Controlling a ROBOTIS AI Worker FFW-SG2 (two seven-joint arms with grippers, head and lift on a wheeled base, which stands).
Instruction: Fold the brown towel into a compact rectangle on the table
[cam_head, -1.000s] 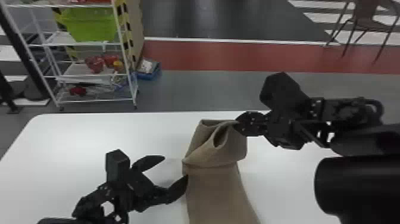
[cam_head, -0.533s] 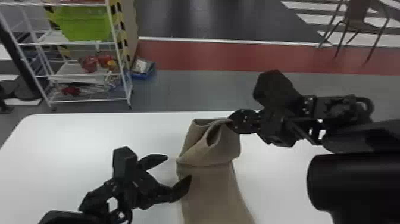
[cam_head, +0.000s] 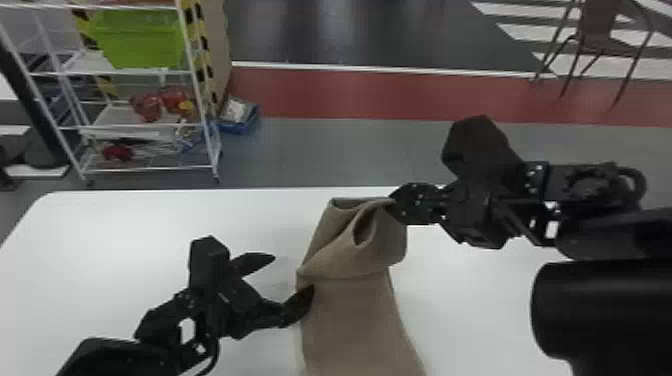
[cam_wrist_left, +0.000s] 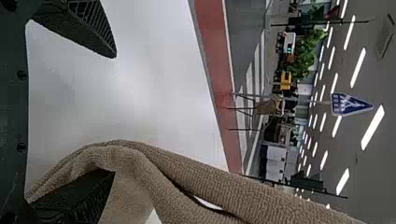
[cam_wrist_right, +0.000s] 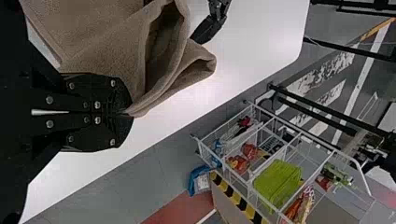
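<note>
In the head view my right gripper (cam_head: 395, 200) holds the far right corner of the brown towel (cam_head: 350, 320) above the table, the cloth bunched in a loose fold. The right wrist view has the right gripper (cam_wrist_right: 128, 114) closed on an edge of the towel (cam_wrist_right: 93, 46). My left gripper (cam_head: 295, 275) stands open at the towel's left side, one finger against its edge. The left wrist view shows the left gripper (cam_wrist_left: 112, 114) with fingers wide apart and the towel (cam_wrist_left: 196, 182) draped around one finger.
The white table (cam_head: 150, 225) extends on both sides of the towel. Behind its far left edge stands a wire shelf (cam_head: 145, 125) with a green bin (cam_head: 140, 40); a blue box (cam_head: 240, 117) lies beside it on the floor. A chair (cam_head: 595, 40) is far right.
The head view has shifted slightly, moving the background and towel a little left. The left gripper sits slightly closer to the towel, its lower finger now overlapping the towel's left edge.
</note>
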